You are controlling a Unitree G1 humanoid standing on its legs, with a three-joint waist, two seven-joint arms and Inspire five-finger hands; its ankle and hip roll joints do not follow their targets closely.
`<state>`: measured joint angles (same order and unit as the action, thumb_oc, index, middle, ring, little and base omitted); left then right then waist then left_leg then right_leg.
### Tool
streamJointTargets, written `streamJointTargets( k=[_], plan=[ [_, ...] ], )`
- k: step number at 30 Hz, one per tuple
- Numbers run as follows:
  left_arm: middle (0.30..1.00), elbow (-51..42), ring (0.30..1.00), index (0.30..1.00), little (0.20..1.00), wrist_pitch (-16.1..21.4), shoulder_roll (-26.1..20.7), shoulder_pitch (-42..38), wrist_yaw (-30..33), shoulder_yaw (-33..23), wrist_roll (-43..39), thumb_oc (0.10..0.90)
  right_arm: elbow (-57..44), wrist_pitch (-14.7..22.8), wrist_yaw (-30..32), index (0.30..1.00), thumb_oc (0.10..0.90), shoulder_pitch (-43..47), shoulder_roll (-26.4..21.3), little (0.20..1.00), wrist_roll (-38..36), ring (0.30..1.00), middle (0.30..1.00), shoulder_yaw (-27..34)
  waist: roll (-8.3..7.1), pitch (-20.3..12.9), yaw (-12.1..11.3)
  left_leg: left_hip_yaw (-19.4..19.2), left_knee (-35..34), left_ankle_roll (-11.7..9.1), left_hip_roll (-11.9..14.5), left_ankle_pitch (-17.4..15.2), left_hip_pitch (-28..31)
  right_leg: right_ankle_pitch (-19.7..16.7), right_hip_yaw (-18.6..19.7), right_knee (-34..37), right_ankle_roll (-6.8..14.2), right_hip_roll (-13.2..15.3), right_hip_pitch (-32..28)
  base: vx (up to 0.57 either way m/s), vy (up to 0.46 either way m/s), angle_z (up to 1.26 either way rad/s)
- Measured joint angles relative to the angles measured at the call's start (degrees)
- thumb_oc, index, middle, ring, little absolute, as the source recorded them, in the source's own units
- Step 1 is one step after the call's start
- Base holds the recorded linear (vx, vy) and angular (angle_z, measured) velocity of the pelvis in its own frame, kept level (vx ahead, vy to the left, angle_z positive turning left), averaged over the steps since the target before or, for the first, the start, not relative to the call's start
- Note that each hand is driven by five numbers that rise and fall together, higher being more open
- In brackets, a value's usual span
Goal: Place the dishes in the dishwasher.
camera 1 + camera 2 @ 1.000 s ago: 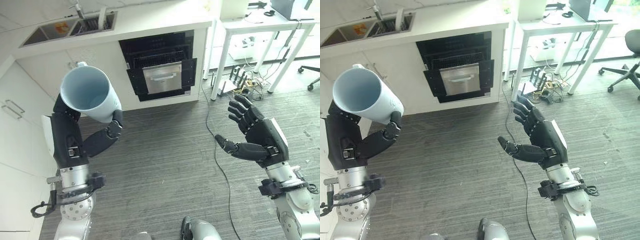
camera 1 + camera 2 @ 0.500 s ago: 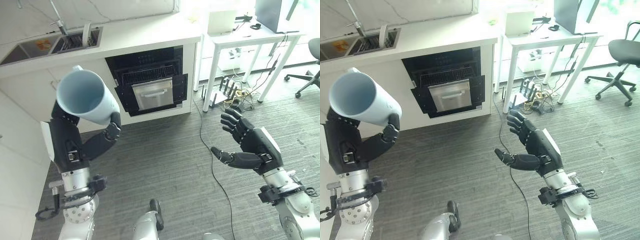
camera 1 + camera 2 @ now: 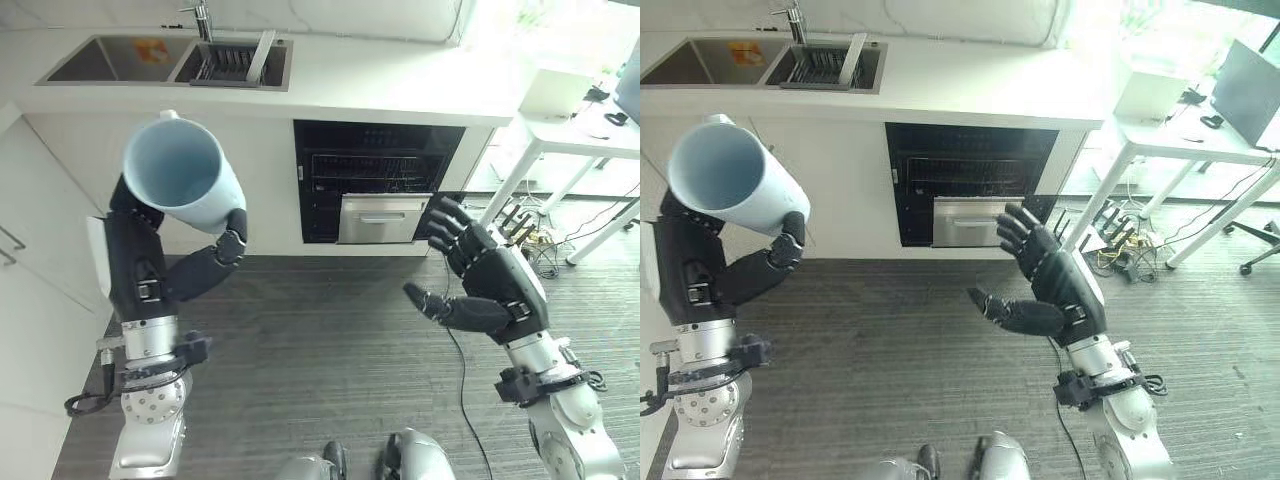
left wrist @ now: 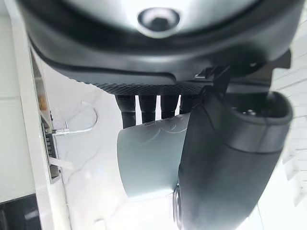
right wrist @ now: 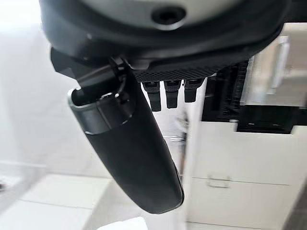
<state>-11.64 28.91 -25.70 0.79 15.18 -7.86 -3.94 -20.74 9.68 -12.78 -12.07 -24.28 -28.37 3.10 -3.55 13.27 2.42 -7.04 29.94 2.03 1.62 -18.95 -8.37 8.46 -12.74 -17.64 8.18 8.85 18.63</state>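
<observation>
A large pale blue cup point(image 3: 180, 176) is held up at chest height, its mouth turned toward me, with my left hand point(image 3: 150, 260) shut on it from below and behind. In the left wrist view the cup point(image 4: 148, 158) shows past the curled fingers point(image 4: 146, 108) and thumb. My right hand point(image 3: 480, 285) hangs open and empty over the floor, fingers spread, in front of the dishwasher point(image 3: 375, 180). The dishwasher is built under the counter, its black cavity open, its racks visible and a steel-fronted drawer point(image 3: 383, 217) pulled slightly out.
A white counter point(image 3: 400, 80) runs along the back with a double sink point(image 3: 165, 60) and tap at its left. White cabinets point(image 3: 30, 260) line the left side. A white desk point(image 3: 1200, 140) with cables beneath stands at the right. Grey plank floor point(image 3: 330, 360) lies between.
The whole view has swung round, so the dishwasher now sits straight ahead and closer. Both hands keep the same pose, the cup still in the left hand.
</observation>
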Motion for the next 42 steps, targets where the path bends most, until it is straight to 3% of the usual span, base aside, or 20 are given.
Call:
streamJointTargets(
  k=[1, 2, 7, 9, 11, 13, 18, 21, 23, 24, 25, 26, 27, 28, 29, 30, 31, 34, 38, 42],
  plan=[
    [0.300, 0.42, 0.300, 0.300, 0.300, -0.36, 0.29, 0.61, 0.37, -1.26, -0.20, 0.400, 1.15, -0.20, -0.21, 0.900, 0.800, 1.12, 0.68, 0.900, -0.50, 0.900, 0.900, 0.28, -1.77, 0.69, -0.64, -2.33, 1.90, 2.32, -2.26, -1.56, 0.98, -2.37, 2.10, -0.95, 0.86, 3.54, 3.25, 0.22, -0.122, 0.01],
    [0.300, 0.98, 0.300, 0.300, 0.300, -1.60, 2.05, 1.40, 0.57, -1.38, -0.21, 0.400, 1.23, -0.31, -0.29, 0.900, 0.800, 0.09, 0.81, 0.900, -1.14, 0.900, 0.900, 0.42, -1.44, 0.91, -0.40, -2.53, 1.55, 2.35, -2.99, -1.60, 2.26, -3.94, 3.50, -0.74, -0.57, 5.13, 5.00, 0.31, -0.187, -0.14],
    [0.300, 3.57, 0.300, 0.300, 0.300, -3.04, 4.29, 2.67, 0.38, 1.30, 0.18, 0.400, 0.90, -0.60, -0.47, 0.900, 0.800, 0.14, 1.19, 0.900, -1.06, 0.900, 0.900, -0.18, 3.27, 3.62, 1.36, -0.43, -7.47, 2.36, -3.85, -0.71, 11.77, -7.61, 4.22, -1.06, -0.98, 5.55, 9.98, 0.33, -0.270, 0.16],
    [0.300, 2.48, 0.300, 0.300, 0.300, -3.07, 4.26, 2.81, 0.29, 1.52, 0.97, 0.400, 0.89, -0.90, -0.54, 0.900, 0.800, 0.70, 1.05, 0.900, -1.07, 0.900, 0.900, -0.24, 3.26, 3.62, 1.03, -0.44, -10.88, 0.14, -3.79, -0.77, 16.97, -7.73, 1.66, -1.73, -3.96, 4.78, 7.66, 0.24, -0.306, 0.15],
    [0.300, 1.04, 0.300, 0.300, 0.300, -3.07, 3.82, 2.62, 0.58, 1.42, 1.18, 0.400, 0.77, -0.83, -0.24, 0.900, 0.800, 1.08, 0.94, 0.900, -1.07, 0.900, 0.900, -0.24, 1.71, 2.65, 0.80, -0.44, -13.07, -2.73, -3.66, -0.99, 20.67, -7.86, 0.20, -0.54, -4.54, 3.46, 3.03, 0.27, -0.351, 0.25],
    [0.300, -0.89, 0.300, 0.300, 0.300, -3.03, 3.75, 2.49, 0.79, 1.46, 1.83, 0.400, 1.10, -1.03, 0.60, 0.900, 0.800, 2.83, 0.59, 0.900, -1.04, 0.900, 0.900, -0.28, 1.76, 2.28, 0.81, 0.17, -14.56, -4.58, -1.88, -1.83, 23.82, -13.74, -0.45, -4.37, -9.40, 1.29, 2.15, 0.27, -0.330, 0.27],
    [0.300, -3.80, 0.300, 0.300, 0.300, -3.20, 3.91, 3.01, 0.77, 1.43, 1.93, 0.400, 1.19, -1.82, 0.32, 0.900, 0.800, 5.73, -1.25, 0.900, -1.06, 0.900, 0.900, 0.20, 3.80, 0.09, 0.91, 0.89, -12.03, -8.90, 4.26, 2.76, 25.83, -1.58, -1.52, -15.11, -14.80, -3.75, 3.07, 0.25, -0.301, -0.20],
    [0.300, -4.70, 0.300, 0.300, 0.300, -3.22, 3.71, 3.21, 0.72, 1.52, 1.95, 0.400, 1.59, -2.73, -0.41, 0.900, 0.800, 4.84, -2.40, 0.900, -1.08, 0.900, 0.900, 1.20, 3.99, -0.47, 2.05, -0.72, -11.49, -9.72, 4.99, 7.81, 25.01, 1.55, -0.95, -12.46, -14.09, -7.36, -0.46, 0.26, -0.308, -0.37],
    [0.300, -4.75, 0.300, 0.300, 0.300, -3.16, 3.58, 3.43, 0.77, 1.48, 1.95, 0.400, 1.04, -2.39, -1.67, 0.900, 0.800, 2.39, -2.61, 0.900, -1.13, 0.900, 0.900, 2.97, 2.60, -1.40, 2.45, -0.74, -6.48, -10.95, 4.95, 13.15, 22.92, 2.28, 0.75, -10.60, -15.08, -8.05, -2.79, 0.16, -0.252, -0.33],
    [0.300, -4.75, 0.300, 0.300, 0.300, -2.99, 3.68, 3.65, 0.72, 1.70, 1.97, 0.400, 1.06, -2.34, -1.74, 0.900, 0.800, 1.77, -2.88, 0.900, -1.12, 0.900, 0.900, 3.63, 1.98, -1.37, 2.35, -1.32, -2.06, -11.36, 4.56, 13.40, 19.90, 2.25, 1.49, -9.55, -15.54, -7.95, -3.64, 0.08, -0.111, -0.12],
    [0.300, -4.82, 0.300, 0.300, 0.300, -2.48, 3.82, 4.08, 0.55, 1.79, 2.01, 0.400, 1.10, -2.47, -1.68, 0.900, 0.800, 1.52, -2.46, 0.900, -1.11, 0.900, 0.900, 4.20, 1.22, -1.16, 1.93, -3.98, 5.25, -9.20, 4.19, 11.49, 13.55, 0.95, 2.01, -6.99, -16.75, -8.00, -4.64, 0.17, -0.002, -0.18],
    [0.300, -4.69, 0.300, 0.300, 0.300, -2.27, 4.02, 5.03, 0.59, 1.94, 2.00, 0.400, 1.24, -2.55, -1.65, 0.900, 0.800, 1.51, -1.79, 0.900, -1.10, 0.900, 0.900, 4.14, 0.56, -0.90, 1.69, -5.57, 6.59, -6.87, 2.36, 9.17, 8.16, -1.33, 1.86, -3.28, -15.79, -7.88, -6.42, 0.12, 0.044, -0.21],
    [0.300, -4.18, 0.300, 0.300, 0.300, -2.36, 4.04, 5.10, 0.60, 2.41, 1.97, 0.400, 1.35, -2.74, -1.67, 0.900, 0.800, 1.47, -1.11, 0.900, -1.10, 0.900, 0.900, 4.00, 0.05, -0.60, 1.60, -5.27, 2.92, -5.59, -0.96, 8.44, 4.71, -3.18, 1.60, -0.83, -10.17, -7.79, -8.15, 0.16, 0.064, -0.34],
    [0.300, -4.12, 0.300, 0.300, 0.300, -2.16, 5.00, 5.38, 0.69, 2.74, 1.95, 0.400, 1.45, -2.73, -1.73, 0.900, 0.800, 2.32, -1.58, 0.900, -1.11, 0.900, 0.900, 3.54, 2.89, 0.51, 2.01, -4.84, -5.01, -4.33, -1.10, 7.63, 2.04, -5.04, 3.70, -3.33, 7.33, -10.14, -7.49, 0.08, 0.037, -0.22],
    [0.300, -4.09, 0.300, 0.300, 0.300, -1.29, 6.22, 5.10, 0.65, 2.68, 2.00, 0.400, 0.30, -2.05, -1.74, 0.900, 0.800, 3.34, -4.10, 0.900, -1.14, 0.900, 0.900, 3.33, 6.88, 1.80, 3.25, -4.99, -11.09, -3.66, 1.99, 9.60, -0.95, -0.07, 4.85, -11.40, -1.71, -9.12, -4.18, 0.14, 0.018, -0.16],
    [0.300, -4.31, 0.300, 0.300, 0.300, -0.17, 4.41, 4.65, 0.71, 2.72, 2.03, 0.400, -0.65, -1.51, -1.79, 0.900, 0.800, 3.51, -4.58, 0.900, -1.13, 0.900, 0.900, 3.27, 5.53, 1.78, 3.10, -6.93, -10.75, -4.98, 2.73, 11.17, -3.24, 1.88, 5.31, -10.95, -6.88, -4.30, -4.65, 0.14, 0.002, -0.16],
    [0.300, -4.04, 0.300, 0.300, 0.300, 0.14, 4.36, 5.57, 0.56, 3.72, 2.09, 0.400, 0.56, -1.56, -1.71, 0.900, 0.800, 4.10, -3.60, 0.900, -1.08, 0.900, 0.900, 2.54, 6.29, 2.06, 3.01, -5.92, -9.81, -4.83, 3.93, 12.63, -5.87, 2.25, 5.70, -11.79, -10.17, -6.63, -5.14, 0.12, 0.016, -0.29],
    [0.300, -4.07, 0.300, 0.300, 0.300, 0.26, 4.29, 6.05, 0.85, 4.85, 2.46, 0.400, 1.15, -2.14, -1.59, 0.900, 0.800, 1.62, -1.97, 0.900, -1.01, 0.900, 0.900, 1.18, 5.13, 1.90, 1.49, -5.40, -7.00, -4.21, 2.71, 12.23, -8.00, 2.93, 4.44, -9.82, -12.42, -6.60, -6.20, 0.07, 0.065, -0.45],
    [0.300, -3.38, 0.300, 0.300, 0.300, 0.26, 3.75, 3.49, 2.04, 5.06, 2.62, 0.400, 0.76, -2.23, -1.01, 0.900, 0.800, -0.39, -0.98, 0.900, -1.07, 0.900, 0.900, 1.16, 3.16, 0.46, 0.98, -6.16, -11.45, -2.29, 2.25, 14.46, -3.26, 1.64, 0.95, -7.52, -11.08, -5.70, -8.47, 0.07, 0.096, -0.16],
    [0.300, -3.05, 0.300, 0.300, 0.300, 0.24, 3.58, 4.12, 3.26, 4.20, 2.42, 0.400, 0.14, -2.07, -1.52, 0.900, 0.800, -1.84, -0.63, 0.900, -1.05, 0.900, 0.900, 1.82, 3.19, -0.27, 0.28, -6.60, -15.94, -0.19, -0.81, 17.80, -0.44, 3.00, 1.25, -8.37, -8.79, -3.34, -9.28, 0.06, 0.101, 0.20]
  ],
)
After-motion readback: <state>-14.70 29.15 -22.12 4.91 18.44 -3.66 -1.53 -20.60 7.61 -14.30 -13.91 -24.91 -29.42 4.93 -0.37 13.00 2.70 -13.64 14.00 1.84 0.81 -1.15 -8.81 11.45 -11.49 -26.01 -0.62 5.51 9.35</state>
